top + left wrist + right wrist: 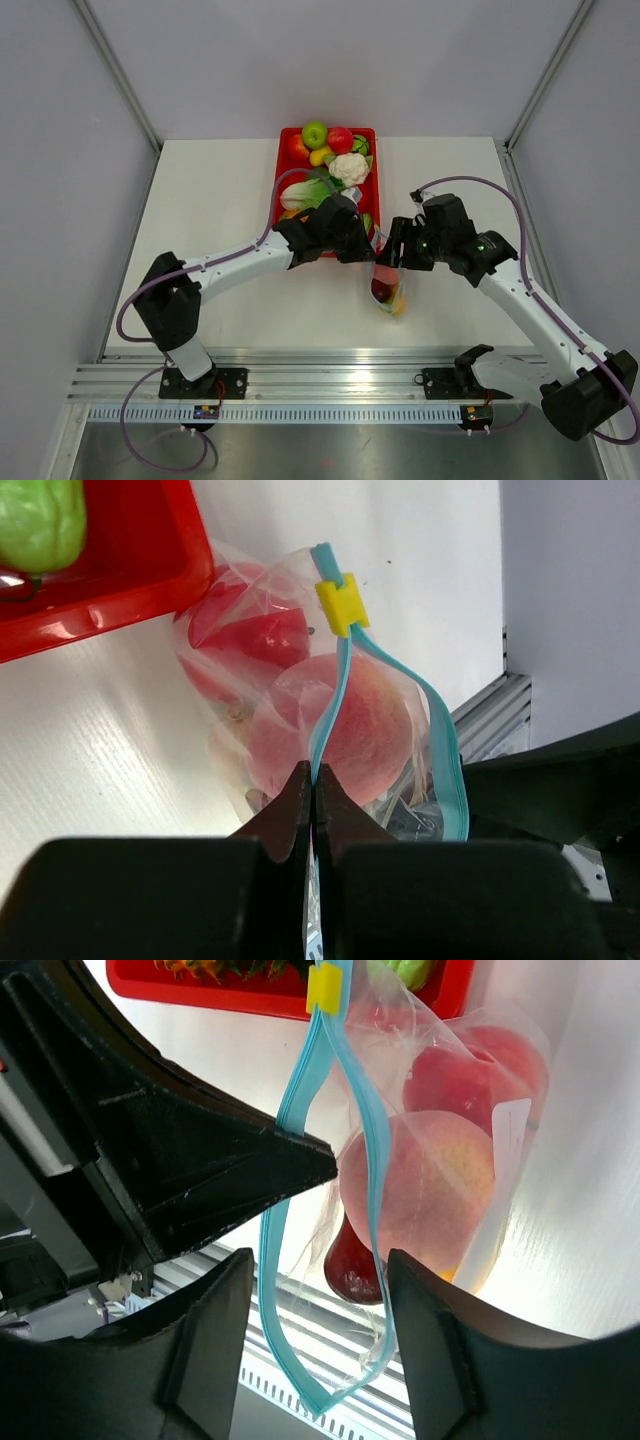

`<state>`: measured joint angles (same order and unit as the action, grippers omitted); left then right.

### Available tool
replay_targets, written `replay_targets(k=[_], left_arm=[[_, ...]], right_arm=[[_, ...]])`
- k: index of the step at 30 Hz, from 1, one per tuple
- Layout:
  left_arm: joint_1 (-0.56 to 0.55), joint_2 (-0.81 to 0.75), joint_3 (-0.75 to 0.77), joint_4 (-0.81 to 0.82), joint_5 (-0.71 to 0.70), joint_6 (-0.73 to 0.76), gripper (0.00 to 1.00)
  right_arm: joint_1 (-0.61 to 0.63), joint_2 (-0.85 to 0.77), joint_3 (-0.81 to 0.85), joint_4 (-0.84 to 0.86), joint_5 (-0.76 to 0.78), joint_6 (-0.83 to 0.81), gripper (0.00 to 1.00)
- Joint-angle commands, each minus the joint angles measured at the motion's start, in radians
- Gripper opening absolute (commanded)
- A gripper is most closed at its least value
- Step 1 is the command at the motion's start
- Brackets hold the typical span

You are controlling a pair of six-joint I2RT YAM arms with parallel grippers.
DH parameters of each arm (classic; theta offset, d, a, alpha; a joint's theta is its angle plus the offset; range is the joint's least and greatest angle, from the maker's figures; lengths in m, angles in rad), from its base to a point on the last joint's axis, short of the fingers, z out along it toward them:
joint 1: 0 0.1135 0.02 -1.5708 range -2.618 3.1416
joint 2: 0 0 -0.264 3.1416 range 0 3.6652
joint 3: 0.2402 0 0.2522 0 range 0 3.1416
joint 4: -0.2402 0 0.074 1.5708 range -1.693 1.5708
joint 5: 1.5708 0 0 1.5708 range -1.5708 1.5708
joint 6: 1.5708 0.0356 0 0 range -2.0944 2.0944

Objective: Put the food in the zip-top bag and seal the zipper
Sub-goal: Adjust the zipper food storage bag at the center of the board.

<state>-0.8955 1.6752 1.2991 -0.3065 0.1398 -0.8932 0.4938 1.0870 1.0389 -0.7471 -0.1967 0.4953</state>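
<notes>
The left end effector (312, 798) is clenching on the zipper (335, 695), its fingers pressing together on one teal strip just below the peach-coloured fruit (340, 725). The right end effector (320, 1260) is standing released, fingers spread, with both zipper strips passing between them; contact cannot be told. The zip-top bag (388, 292) is hanging from the left end effector between the two arms, just in front of the red tray (283, 190), its mouth pointing towards the tray. It is holding food: the peach-coloured fruit, a red fruit (250, 630) and a dark red piece (350, 1265). A yellow slider (342, 603) is sitting at the tray end of the zipper; from there the strips are parting into an open loop. A cauliflower (350, 168) and a green apple (315, 133) are lying in the tray.
</notes>
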Motion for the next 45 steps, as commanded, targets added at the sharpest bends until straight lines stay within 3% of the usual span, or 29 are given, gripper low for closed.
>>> replay_targets(k=[1, 6, 12, 16, 23, 26, 27, 29, 30, 31, 32, 35, 38, 45], left_arm=[[-0.002, -0.037, 0.02, -0.02, -0.088, -0.056, 0.0], [-0.002, 0.011, 0.146, -0.173, -0.135, -0.087, 0.0], [-0.005, 0.0, 0.144, -0.166, -0.129, -0.125, 0.0], [-0.008, -0.019, 0.135, -0.16, -0.169, -0.15, 0.0], [-0.016, -0.023, 0.128, -0.158, -0.172, -0.165, 0.0], [-0.023, -0.026, 0.12, -0.141, -0.157, -0.135, 0.0], [-0.025, -0.028, 0.115, -0.12, -0.148, -0.118, 0.0], [-0.026, -0.034, 0.085, -0.096, -0.092, -0.066, 0.13], [-0.026, -0.043, 0.059, -0.032, -0.068, -0.046, 0.25], [-0.026, -0.077, 0.03, 0.005, -0.028, -0.029, 0.37], [-0.026, -0.1, -0.004, 0.048, -0.013, -0.001, 0.67], [-0.011, -0.192, -0.132, 0.179, 0.014, 0.071, 0.88], [0.041, -0.251, -0.15, 0.139, 0.049, 0.175, 0.91], [0.254, -0.362, -0.21, 0.132, 0.319, 0.414, 0.92]], right_arm=[[0.003, -0.01, 0.047, -0.012, -0.039, -0.052, 0.66], [0.003, -0.015, 0.065, -0.044, -0.047, -0.096, 0.8], [0.008, -0.025, 0.075, -0.06, -0.041, -0.126, 0.78], [0.006, -0.026, 0.064, -0.092, 0.006, -0.1, 0.69], [0.006, -0.029, 0.023, -0.086, 0.062, -0.063, 0.34], [0.006, -0.024, 0.01, -0.061, 0.091, -0.057, 0.26], [0.006, -0.01, 0.007, -0.046, 0.101, -0.057, 0.17], [0.006, 0.011, 0.006, -0.031, 0.108, -0.067, 0.06], [0.006, 0.03, 0.003, -0.015, 0.109, -0.096, 0.0], [0.008, 0.039, 0.0, -0.008, 0.121, -0.106, 0.0], [0.006, 0.043, -0.005, 0.005, 0.126, -0.119, 0.0], [0.006, 0.04, -0.017, 0.052, 0.123, -0.173, 0.0], [0.006, 0.027, -0.03, 0.104, 0.039, -0.245, 0.0], [0.005, -0.074, -0.105, 0.163, -0.073, -0.412, 0.0]])
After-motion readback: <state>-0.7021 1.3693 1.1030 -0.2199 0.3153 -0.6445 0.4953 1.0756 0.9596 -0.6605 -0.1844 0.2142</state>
